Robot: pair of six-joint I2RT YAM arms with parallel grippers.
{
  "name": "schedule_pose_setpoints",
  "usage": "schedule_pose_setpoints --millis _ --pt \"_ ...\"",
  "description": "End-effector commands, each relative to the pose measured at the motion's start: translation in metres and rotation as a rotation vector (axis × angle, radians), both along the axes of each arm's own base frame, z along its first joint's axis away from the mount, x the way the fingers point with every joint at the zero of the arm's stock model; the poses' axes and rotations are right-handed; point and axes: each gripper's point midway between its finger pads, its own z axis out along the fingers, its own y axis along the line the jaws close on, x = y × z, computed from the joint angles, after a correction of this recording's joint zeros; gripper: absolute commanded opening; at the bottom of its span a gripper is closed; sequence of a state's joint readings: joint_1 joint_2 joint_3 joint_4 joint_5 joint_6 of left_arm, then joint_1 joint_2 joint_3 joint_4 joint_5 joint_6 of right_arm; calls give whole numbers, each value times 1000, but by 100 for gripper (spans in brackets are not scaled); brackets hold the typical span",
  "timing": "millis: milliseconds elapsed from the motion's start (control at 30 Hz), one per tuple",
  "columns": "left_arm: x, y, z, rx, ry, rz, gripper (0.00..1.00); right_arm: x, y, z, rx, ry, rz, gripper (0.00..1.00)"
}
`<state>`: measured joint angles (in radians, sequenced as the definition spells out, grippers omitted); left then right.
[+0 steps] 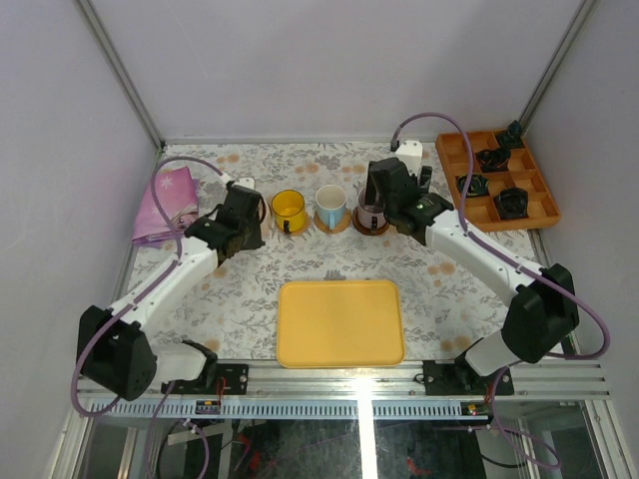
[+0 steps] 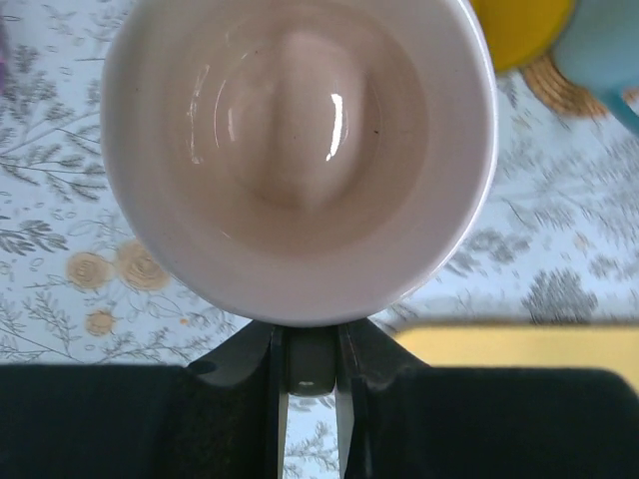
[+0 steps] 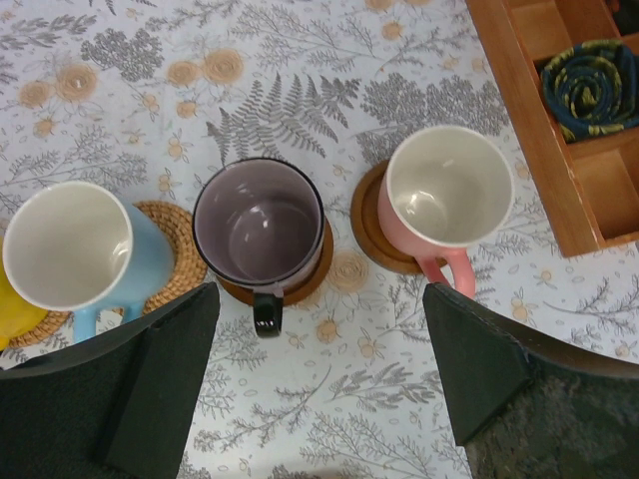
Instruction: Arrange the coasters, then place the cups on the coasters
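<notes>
Coasters carry three cups in the right wrist view: a tan woven coaster (image 3: 178,251) under the light blue cup (image 3: 70,244), a dark brown coaster (image 3: 312,279) under the purple-grey cup (image 3: 258,222), and a second dark brown coaster (image 3: 367,228) under the pink cup (image 3: 449,190). All three cups stand upright with their handles towards the near edge. The yellow cup (image 1: 290,209) stands just left of the blue one, in the same row across the far half of the tabletop (image 1: 449,289).

The right claw (image 3: 318,299) hangs above the purple-grey cup with its jaws spread wide, gripping nothing.

The left claw (image 2: 310,349) is at the left end of the row, its jaws narrow and pinched on the near side of the cream-pink cup (image 2: 300,150), whose open mouth fills its wrist view. Whether a coaster lies beneath this cup cannot be told.

A yellow tray (image 1: 339,321) lies at the middle of the near edge. An orange compartment box (image 1: 496,178) sits in the far right corner, and a pink cloth (image 1: 165,205) lies at the left edge.
</notes>
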<state>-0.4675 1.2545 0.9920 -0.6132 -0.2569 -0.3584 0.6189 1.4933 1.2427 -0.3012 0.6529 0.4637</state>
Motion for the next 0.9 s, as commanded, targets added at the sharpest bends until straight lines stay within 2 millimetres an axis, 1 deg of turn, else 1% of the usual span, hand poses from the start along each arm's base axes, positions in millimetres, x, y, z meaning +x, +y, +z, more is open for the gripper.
schedule_pose_setpoints --millis 0,33,133,267,367,467,667,767,867 --pt "63 17 41 -96 -181 113 0 27 7 39 -2 -100 -1 91" --pt "72 23 41 -106 -187 142 0 30 7 41 -14 -103 3 91" --pt "94 34 43 -115 -212 179 0 39 4 49 -45 -122 4 91" --pt "121 49 36 -104 -212 214 0 51 -2 59 -57 -144 -5 92" --pt "137 52 27 -110 -206 213 0 61 -8 61 -45 -148 -14 92" --pt "151 53 18 -101 -197 207 0 68 -14 58 -15 -135 -22 92" --pt "167 52 -13 -70 -127 168 0 76 -20 48 20 -106 -28 92" --pt "169 51 -23 -51 -97 138 0 78 -20 43 18 -93 -28 92" --pt "167 51 -28 -32 -78 112 0 78 -22 43 23 -91 -34 92"
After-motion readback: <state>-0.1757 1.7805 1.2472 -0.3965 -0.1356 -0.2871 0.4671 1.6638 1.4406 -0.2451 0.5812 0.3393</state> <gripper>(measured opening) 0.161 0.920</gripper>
